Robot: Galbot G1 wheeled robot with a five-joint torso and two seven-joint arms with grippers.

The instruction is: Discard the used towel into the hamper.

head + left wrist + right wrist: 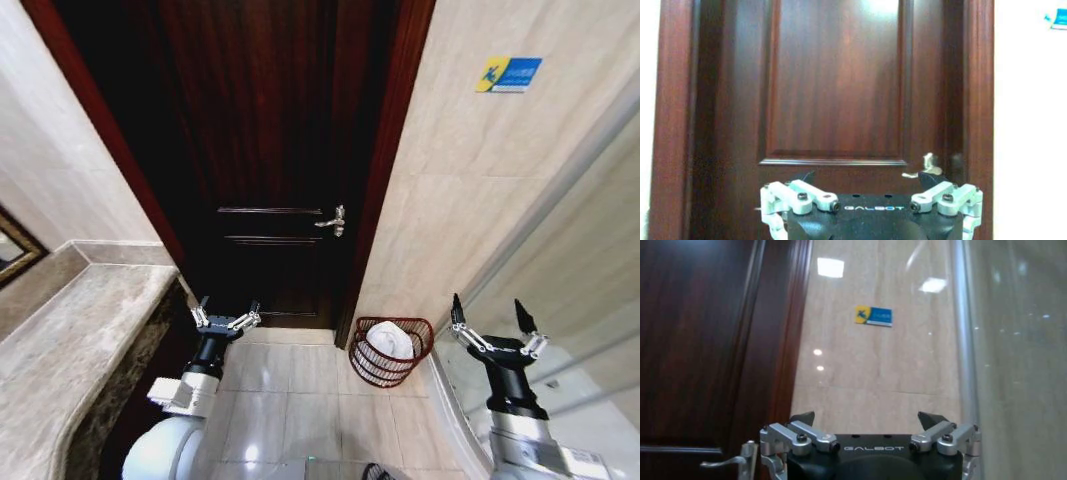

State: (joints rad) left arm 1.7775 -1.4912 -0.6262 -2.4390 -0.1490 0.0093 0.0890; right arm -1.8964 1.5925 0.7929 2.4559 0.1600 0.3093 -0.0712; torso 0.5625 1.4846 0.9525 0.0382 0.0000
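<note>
The hamper, a small round reddish-brown wire basket, stands on the floor against the wall, just right of the door. A white towel lies bunched inside it. My left gripper is raised in front of the door, left of the hamper, open and holding nothing. My right gripper is up to the right of the hamper, beside the glass, also open and holding nothing. In the left wrist view the left gripper faces the door panel. In the right wrist view the right gripper faces the tiled wall.
A dark wooden door with a silver lever handle is shut ahead. A marble counter runs along the left. A glass partition stands on the right. A blue sign hangs on the beige wall. Tiled floor lies between.
</note>
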